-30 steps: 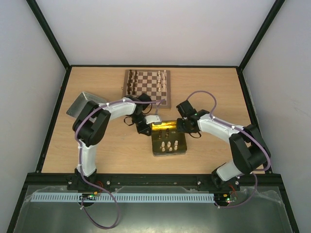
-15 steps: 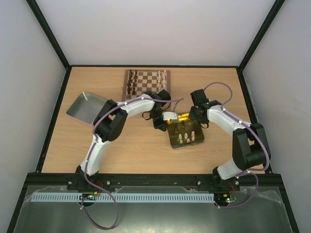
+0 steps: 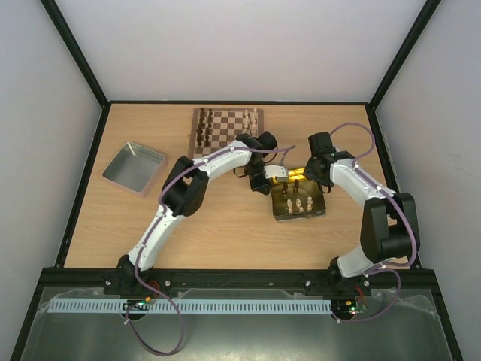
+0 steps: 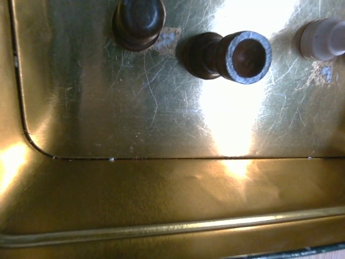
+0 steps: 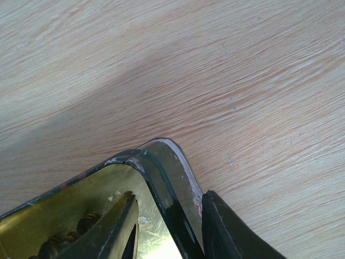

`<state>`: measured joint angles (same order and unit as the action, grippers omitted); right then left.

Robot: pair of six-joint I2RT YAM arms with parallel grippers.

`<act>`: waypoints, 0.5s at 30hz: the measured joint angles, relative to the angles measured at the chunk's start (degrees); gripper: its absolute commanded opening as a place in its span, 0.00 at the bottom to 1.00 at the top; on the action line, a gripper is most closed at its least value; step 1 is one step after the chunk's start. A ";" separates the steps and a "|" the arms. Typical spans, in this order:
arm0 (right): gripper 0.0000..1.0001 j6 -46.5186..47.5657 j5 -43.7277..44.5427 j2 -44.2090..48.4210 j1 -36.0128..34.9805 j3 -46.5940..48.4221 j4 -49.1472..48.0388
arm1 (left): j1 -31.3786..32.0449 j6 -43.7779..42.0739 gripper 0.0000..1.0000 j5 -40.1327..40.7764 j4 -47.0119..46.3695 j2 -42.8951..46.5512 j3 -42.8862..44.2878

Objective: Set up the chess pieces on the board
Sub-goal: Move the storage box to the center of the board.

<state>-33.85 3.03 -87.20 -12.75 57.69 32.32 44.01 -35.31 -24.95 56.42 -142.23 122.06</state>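
Note:
The board (image 3: 225,128) lies at the back centre, with dark pieces (image 3: 201,133) on its left rows and cream pieces (image 3: 248,122) on its right. A gold tray (image 3: 321,211) to its front right holds cream pieces (image 3: 300,203) and dark ones (image 3: 294,189). My right gripper (image 3: 312,177) is part open at the tray's far corner rim (image 5: 161,178), one finger inside and one outside (image 5: 168,197). My left gripper (image 3: 268,180) is at the tray's far left edge. Its fingers are out of the left wrist view, which shows the tray floor (image 4: 135,108), dark pieces (image 4: 237,54) and a cream one (image 4: 322,39).
A silver tin tray (image 3: 134,168) lies at the left of the table. The black frame rail runs along the table's edges, and grey walls close in both sides.
Both grippers and the gold tray between them have moved right and farther back, from the table's front centre to just right of the board's near corner.

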 measured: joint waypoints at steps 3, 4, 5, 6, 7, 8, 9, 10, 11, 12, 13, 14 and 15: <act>0.30 -0.02 -0.02 -0.92 0.48 0.00 0.00 | 0.22 0.39 0.02 0.15 -0.02 -0.07 0.15; 0.30 0.00 0.00 -1.46 0.66 0.00 0.02 | 0.35 0.52 0.02 0.20 0.00 -0.07 0.17; 0.30 0.00 0.00 -1.90 0.81 0.00 0.00 | 0.46 0.66 0.02 0.26 0.02 -0.07 0.20; 0.29 0.00 0.00 -2.45 0.96 0.00 0.00 | 0.57 0.79 0.02 0.31 0.07 -0.07 0.24; 0.29 0.00 0.00 -3.04 1.11 0.00 0.00 | 0.70 0.92 0.02 0.35 0.11 -0.07 0.26; 0.29 0.00 0.00 -3.74 1.25 0.00 0.00 | 0.79 1.01 0.02 0.35 0.15 -0.07 0.28; 0.28 0.00 0.00 -4.44 1.36 0.00 0.02 | 0.85 1.05 0.02 0.35 0.22 -0.07 0.31; 0.28 0.00 0.00 -5.01 1.46 0.00 0.02 | 0.92 1.07 0.02 0.37 0.31 -0.07 0.33; 0.28 0.00 -0.02 -5.60 1.60 0.00 0.02 | 0.94 1.09 0.02 0.39 0.46 -0.07 0.35; 0.28 -0.02 -0.02 -6.05 1.68 0.00 0.02 | 0.98 1.11 0.02 0.39 0.57 -0.07 0.35; 0.29 -0.02 -0.02 -6.43 1.73 0.00 0.02 | 1.03 1.14 0.02 0.39 0.63 -0.07 0.35; 0.30 -0.02 0.02 -6.71 1.77 0.00 0.02 | 1.05 1.18 0.02 0.39 0.68 -0.07 0.35; 0.32 -0.04 0.07 -6.97 1.81 0.00 0.04 | 1.09 1.22 0.02 0.37 0.70 -0.07 0.35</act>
<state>-33.89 3.09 -94.17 -10.94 57.69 32.36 45.10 -34.09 -24.58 57.12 -142.30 122.41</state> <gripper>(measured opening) 0.285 0.026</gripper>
